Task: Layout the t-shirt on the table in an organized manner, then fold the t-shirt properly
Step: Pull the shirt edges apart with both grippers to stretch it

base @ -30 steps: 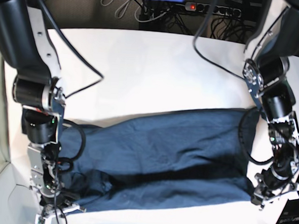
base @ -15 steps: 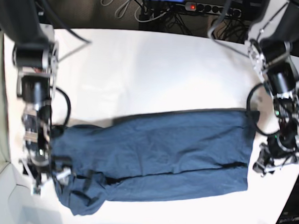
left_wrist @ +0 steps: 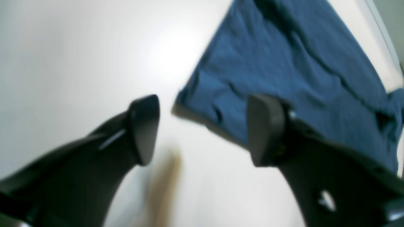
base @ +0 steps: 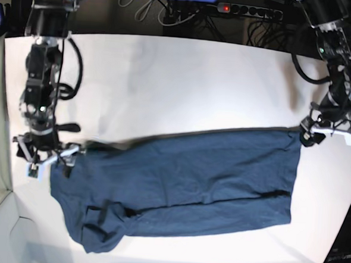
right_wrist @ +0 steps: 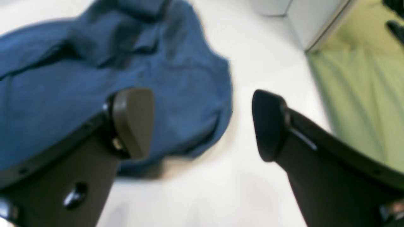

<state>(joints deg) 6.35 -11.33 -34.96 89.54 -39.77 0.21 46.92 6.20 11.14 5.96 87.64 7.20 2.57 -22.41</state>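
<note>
The navy-blue t-shirt [base: 178, 188] lay spread across the white surface [base: 178, 84], stretched lengthwise from one side to the other and filling the half nearer the base view's bottom edge, with bare white surface between it and the far edge. One end of the t-shirt, toward the surface's right edge in the base view, ended in a fairly straight line, while the other end bulged out into a rumpled, partly folded lump near the lower left corner. Long creases ran along the cloth. The left tool [base: 330, 131] hung just above the straight end's upper corner; its wrist view showed the two dark fingers [left_wrist: 143, 126] spread wide with nothing between them, the cloth's corner lying on the surface below the gap. The right tool [base: 44, 157] stood at the opposite end, close to the surface's left edge, over the upper corner of the bunched end. Its fingers [right_wrist: 134, 119] were likewise parted wide and empty in its wrist view, one over the blue fabric and the other over bare surface just beside the rounded hem. Both wrist views were blurred. A power strip [base: 248, 11] and cables lay beyond the surface's far edge.
</note>
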